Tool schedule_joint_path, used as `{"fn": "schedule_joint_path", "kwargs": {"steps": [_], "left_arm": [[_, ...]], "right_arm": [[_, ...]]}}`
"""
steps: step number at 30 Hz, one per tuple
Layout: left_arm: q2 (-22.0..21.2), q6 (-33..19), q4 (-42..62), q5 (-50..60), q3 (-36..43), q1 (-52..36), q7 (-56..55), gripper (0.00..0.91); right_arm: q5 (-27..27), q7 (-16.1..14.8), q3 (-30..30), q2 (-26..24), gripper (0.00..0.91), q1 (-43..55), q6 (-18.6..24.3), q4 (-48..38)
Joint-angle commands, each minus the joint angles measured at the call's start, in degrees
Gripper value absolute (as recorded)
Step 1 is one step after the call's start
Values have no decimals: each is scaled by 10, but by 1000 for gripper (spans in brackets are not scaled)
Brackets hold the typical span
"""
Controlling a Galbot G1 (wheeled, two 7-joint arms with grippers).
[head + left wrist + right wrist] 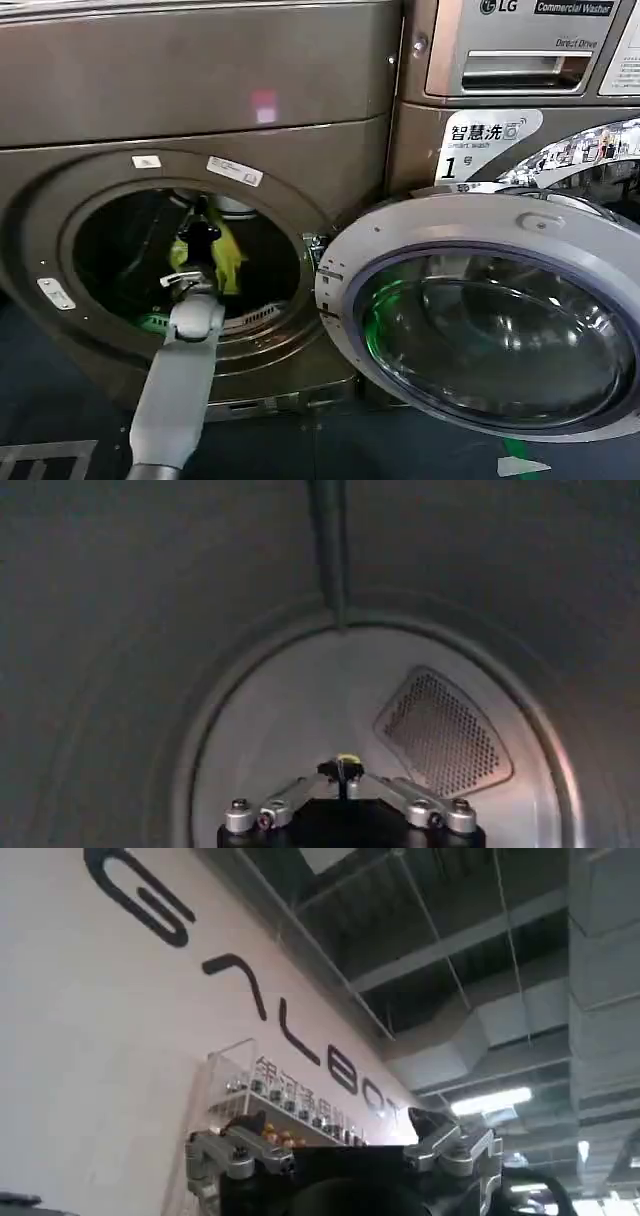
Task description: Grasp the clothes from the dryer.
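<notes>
The dryer [200,80] is a bronze-brown front loader with its round porthole open. My left arm reaches through the porthole, and my left gripper [203,226] is inside the drum. The yellow-green clothes [229,258] hang down from its black fingers. In the left wrist view my left gripper [345,770] points at the drum's pale back wall, its fingers closed together with a sliver of the clothes [348,759] pinched at the tips. My right gripper [335,1123] is away from the dryer, pointing up at a wall and ceiling, fingers spread with nothing between them.
The dryer's silver-rimmed glass door [490,330] stands swung open to the right of the porthole. An LG-marked machine [520,50] with a drawer panel sits to the upper right of the dryer, in the next column. A perforated vent [445,735] is set in the drum's back wall. A dark floor lies below.
</notes>
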Motion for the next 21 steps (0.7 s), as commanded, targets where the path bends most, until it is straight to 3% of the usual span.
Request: {"fn": "schedule_joint_path", "kwargs": {"steps": [1,21], "left_arm": [[-7,-30,-30,30,-5,31,-30,0],[-2,5,-29,15,-3,29,9,0]], "right_arm": [[-1,2,-7,0,907,2,9,-1],[-5,-1,-1,0,907,3,4,0]]}}
